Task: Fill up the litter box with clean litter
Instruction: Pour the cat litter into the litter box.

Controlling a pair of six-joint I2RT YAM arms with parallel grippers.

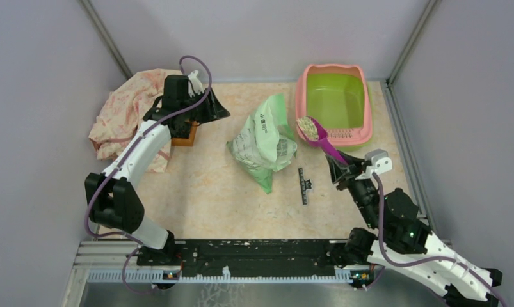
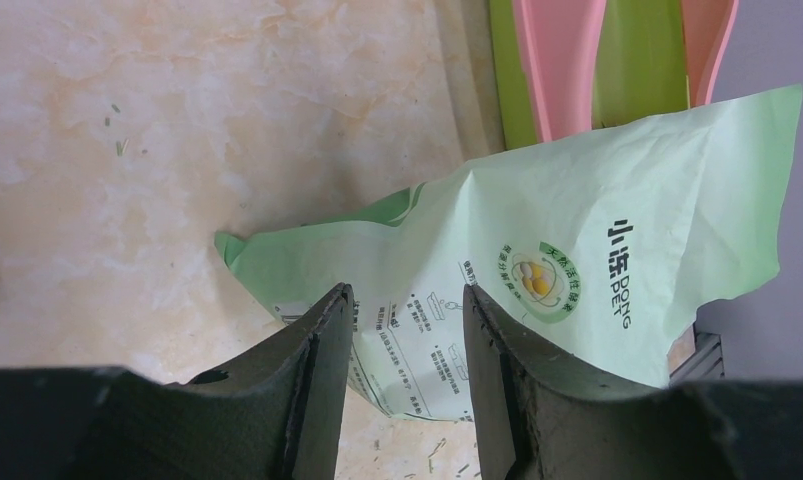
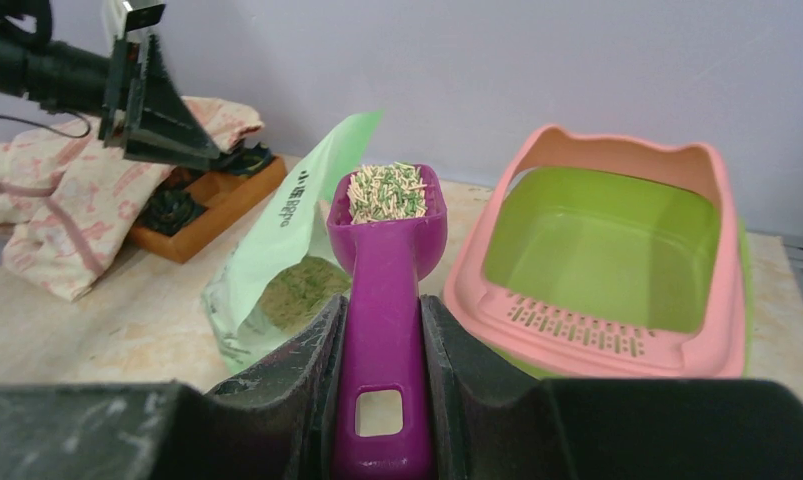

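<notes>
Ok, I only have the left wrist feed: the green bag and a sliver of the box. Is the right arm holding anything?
Observer: Yes. The right gripper is shut on the handle of the purple scoop, and its bowl is heaped with clean litter.
Operator: Is any litter in the box?
Observer: None that I can see. The basin of the litter box shows bare green in both the top and right wrist views.
Operator: Where's the scoop bowl relative to it?
Observer: In the top view it overlaps the box's near-left corner, between the bag and the basin, not over the basin itself.
</notes>
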